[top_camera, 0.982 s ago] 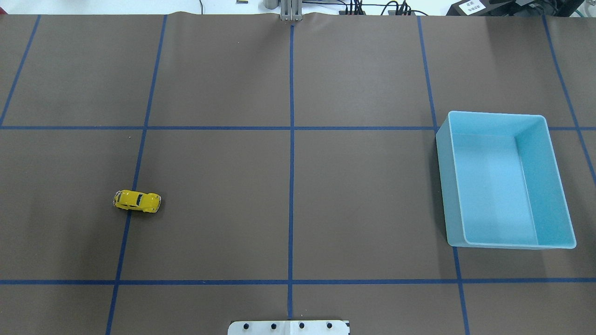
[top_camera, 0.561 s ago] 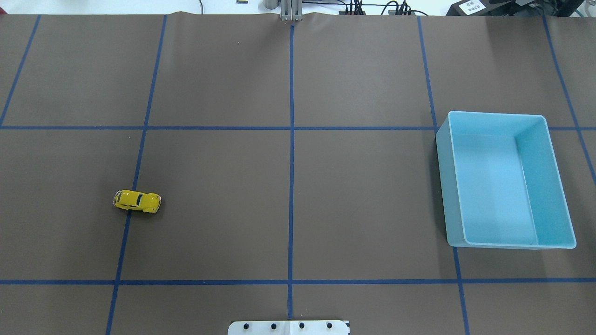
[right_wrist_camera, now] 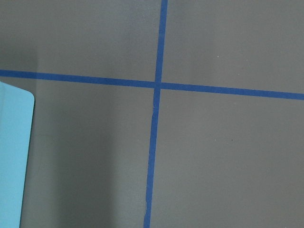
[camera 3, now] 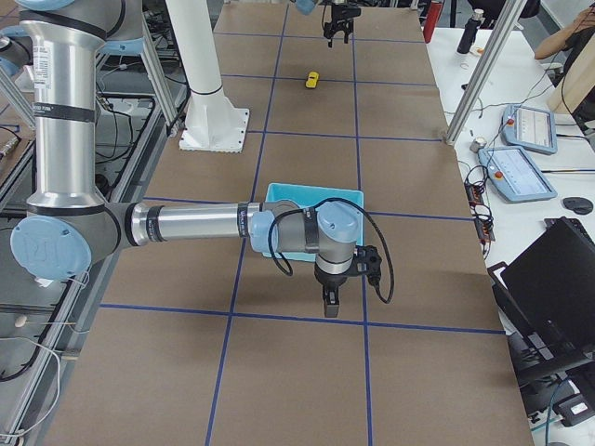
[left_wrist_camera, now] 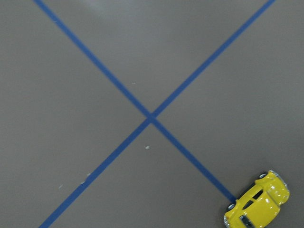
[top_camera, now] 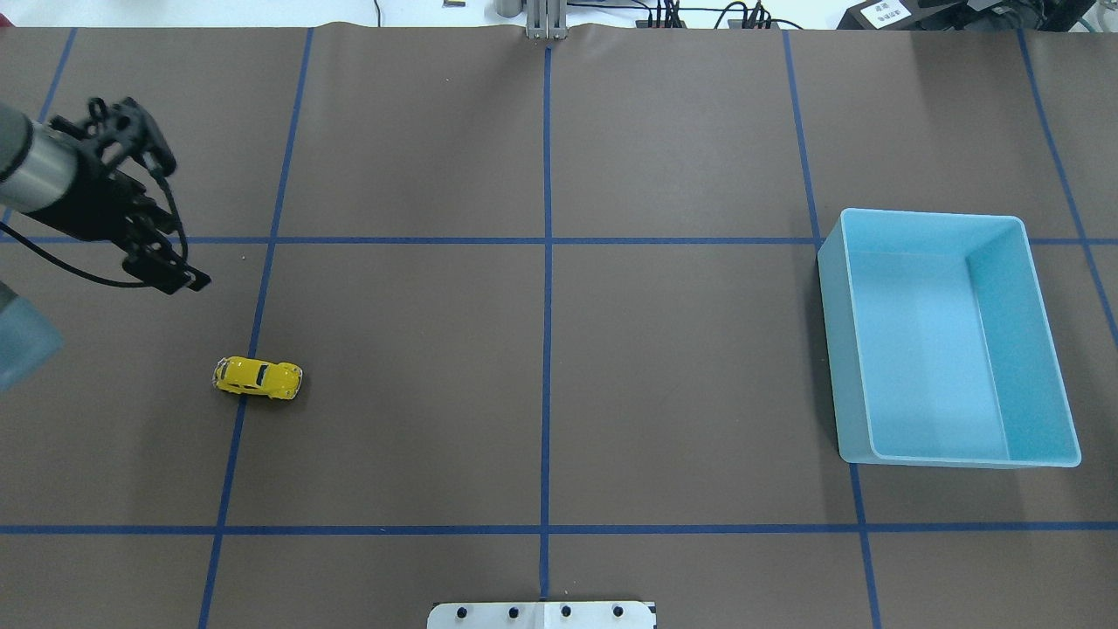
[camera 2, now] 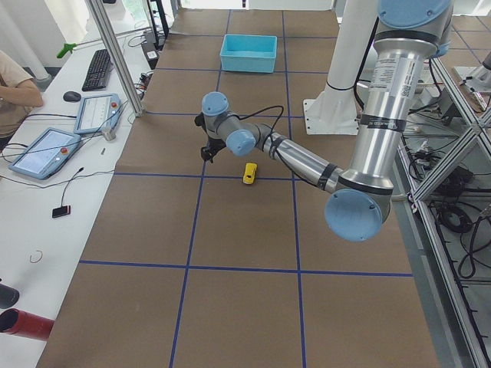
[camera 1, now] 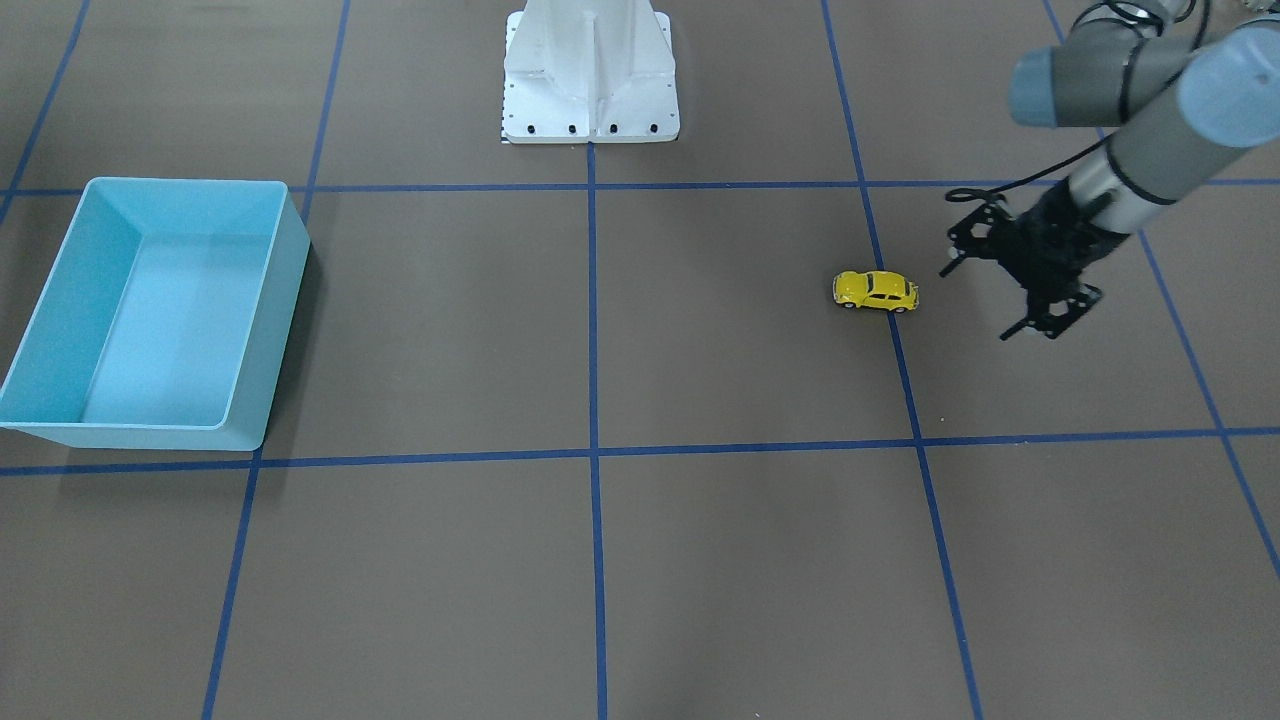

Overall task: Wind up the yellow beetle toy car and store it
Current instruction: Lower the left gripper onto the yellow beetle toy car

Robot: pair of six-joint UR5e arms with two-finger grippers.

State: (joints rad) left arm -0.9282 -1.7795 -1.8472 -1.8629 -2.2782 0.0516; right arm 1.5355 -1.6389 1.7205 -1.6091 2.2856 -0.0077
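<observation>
Little of the task is done. The yellow beetle toy car (top_camera: 258, 378) stands on its wheels on the table (top_camera: 681, 376), in the half toward the robot's left end and somewhat nearer the robot's edge than the far edge, with its tail over a blue tape line (top_camera: 232, 454). Nothing touches it. The left gripper (top_camera: 179, 218) hovers near the car but clear of it, toward the far edge and the left end. Its fingers are spread wide with nothing between them. In the left wrist view the car sits in the lower right corner, so the gripper is judged not yet lined up over it. The light blue bin (top_camera: 930, 212) lies well apart from the car, close to the table's right end, and holds nothing. The right gripper (camera 3: 327, 299) shows only in the side view from the right. It hangs just beside the bin, on the side toward the right end, and whether its fingers are apart or together cannot be told. The right wrist view takes in only tape lines and one rounded corner of the bin. Judging from this, the reach for the car is the step in hand. The grasp, the winding up, the carry across the table and the drop into the bin all remain.
</observation>
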